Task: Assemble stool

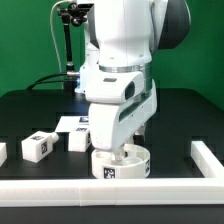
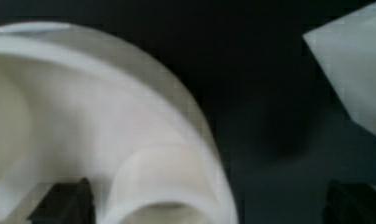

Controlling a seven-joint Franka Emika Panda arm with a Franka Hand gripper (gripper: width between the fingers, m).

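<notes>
The stool's round white seat (image 1: 121, 163) stands near the front rail, with a tag on its side. My gripper (image 1: 118, 143) is lowered right onto it from above. In the wrist view the seat's rim (image 2: 96, 120) fills most of the picture and runs between my dark fingertips (image 2: 69, 200). The fingertips stand wide apart, and the far one does not touch the rim. The gripper (image 2: 211, 208) is open. Two blocky white legs with tags (image 1: 38, 146) (image 1: 78, 140) lie on the table to the exterior view's left of the seat.
The marker board (image 1: 72, 122) lies flat behind the legs. Long white border rails run along the front (image 1: 110, 192) and the exterior view's right (image 1: 206, 156). Another white piece (image 2: 354, 70) shows blurred at the wrist view's edge. A black stand (image 1: 68, 45) rises at the back.
</notes>
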